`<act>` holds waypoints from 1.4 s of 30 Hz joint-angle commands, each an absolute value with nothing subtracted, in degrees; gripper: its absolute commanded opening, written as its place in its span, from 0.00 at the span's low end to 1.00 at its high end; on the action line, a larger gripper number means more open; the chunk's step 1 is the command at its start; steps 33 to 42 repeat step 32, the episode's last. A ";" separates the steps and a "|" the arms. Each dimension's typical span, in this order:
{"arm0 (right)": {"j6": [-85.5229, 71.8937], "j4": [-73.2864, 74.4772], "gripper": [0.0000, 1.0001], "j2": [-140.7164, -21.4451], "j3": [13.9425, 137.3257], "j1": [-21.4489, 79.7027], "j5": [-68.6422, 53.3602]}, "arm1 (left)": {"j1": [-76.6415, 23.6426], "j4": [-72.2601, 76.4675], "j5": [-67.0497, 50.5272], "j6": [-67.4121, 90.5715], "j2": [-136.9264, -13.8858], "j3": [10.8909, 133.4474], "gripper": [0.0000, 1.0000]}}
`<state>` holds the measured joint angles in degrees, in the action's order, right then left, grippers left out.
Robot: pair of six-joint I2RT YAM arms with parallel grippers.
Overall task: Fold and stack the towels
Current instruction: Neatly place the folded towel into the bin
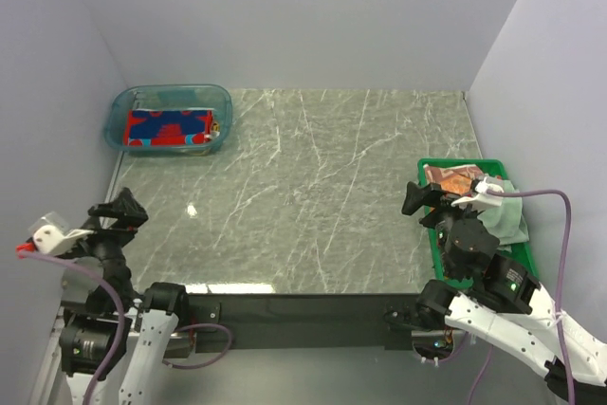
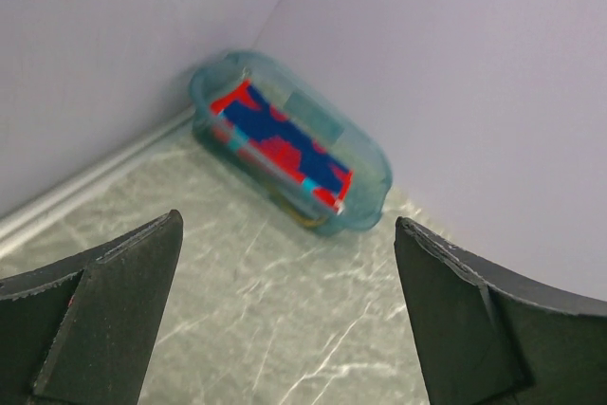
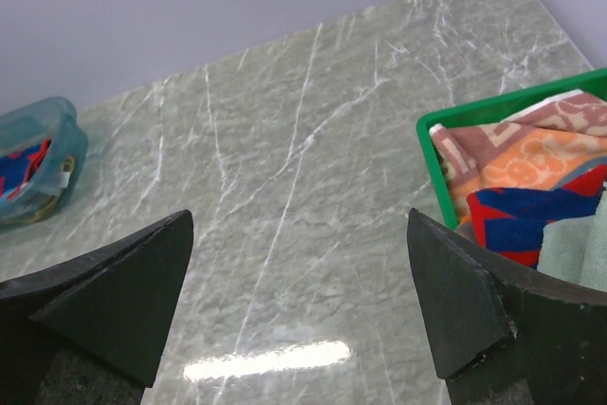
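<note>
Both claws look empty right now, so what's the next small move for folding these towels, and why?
Probably lower the right claw into the green crate and pinch the orange-brown towel. It and the left claw stand open, holding nothing. The crate's bunched towels lie right beside the right claw, with the orange-brown one exposed.

Grey marble table [image 1: 303, 196], teal tub [image 1: 120, 125] far left, green crate [image 1: 446, 162] right

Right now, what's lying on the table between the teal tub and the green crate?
Nothing: the table between the tub and the crate is bare marble, as the top view shows.
</note>
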<state>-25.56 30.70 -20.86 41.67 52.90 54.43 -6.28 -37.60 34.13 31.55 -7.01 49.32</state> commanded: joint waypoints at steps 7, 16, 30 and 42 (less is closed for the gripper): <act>-28.56 33.57 1.00 -21.27 40.96 53.00 58.45 | -8.26 -37.18 40.33 35.33 -0.26 43.60 0.99; -27.51 31.73 1.00 -19.60 39.90 53.09 58.45 | -9.14 -37.18 40.34 35.33 -1.41 43.15 0.99; -27.43 31.38 1.00 -18.72 39.55 53.00 58.89 | -9.84 -37.44 40.78 35.51 -2.55 43.15 1.00; -26.46 30.24 1.00 -18.72 39.29 53.00 58.19 | -9.93 -37.27 40.34 35.33 -2.99 42.98 0.99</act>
